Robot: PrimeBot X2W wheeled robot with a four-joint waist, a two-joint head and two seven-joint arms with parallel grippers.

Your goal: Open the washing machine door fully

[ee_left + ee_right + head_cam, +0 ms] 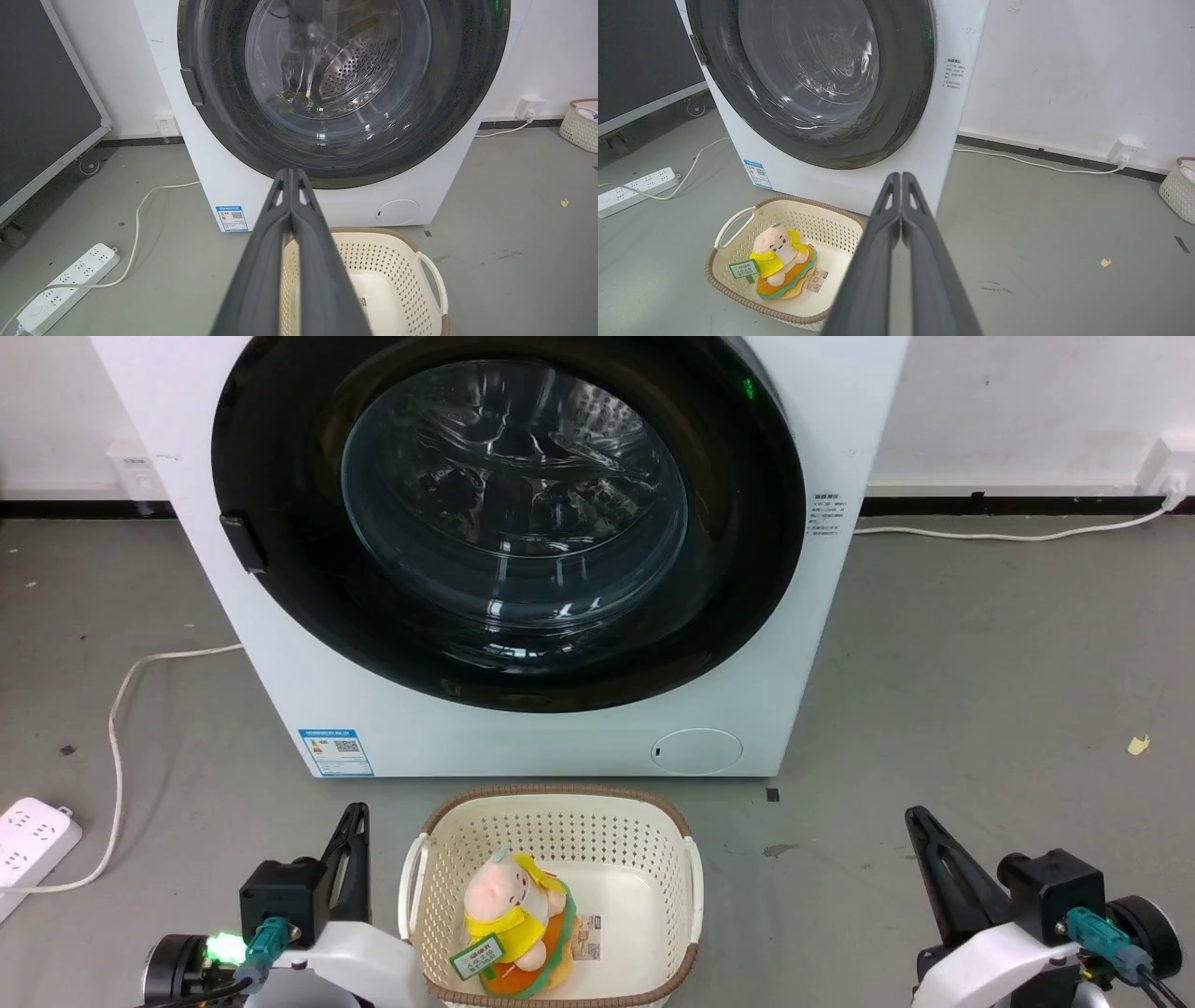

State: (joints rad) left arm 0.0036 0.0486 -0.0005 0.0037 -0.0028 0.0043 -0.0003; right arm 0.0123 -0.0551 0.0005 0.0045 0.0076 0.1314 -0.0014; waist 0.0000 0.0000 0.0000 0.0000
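Note:
The washing machine door (280,560) is a big round glossy black ring with a clear glass bowl (513,495) in its middle, lying flush against the white machine. Its small black handle tab (243,543) sits on the door's left edge, also seen in the left wrist view as the handle tab (192,87). My left gripper (355,817) is low at the lower left, shut and holding nothing, well short of the door. My right gripper (917,819) is low at the lower right, shut with nothing between its fingers. Fingertips pressed together show on the left gripper (290,172) and the right gripper (901,176).
A cream laundry basket (686,887) with a plush toy (513,919) stands on the floor between my arms, just before the machine. A white power strip (33,840) and its cable (117,728) lie at the left. A small round white flap (696,750) is low on the machine's front.

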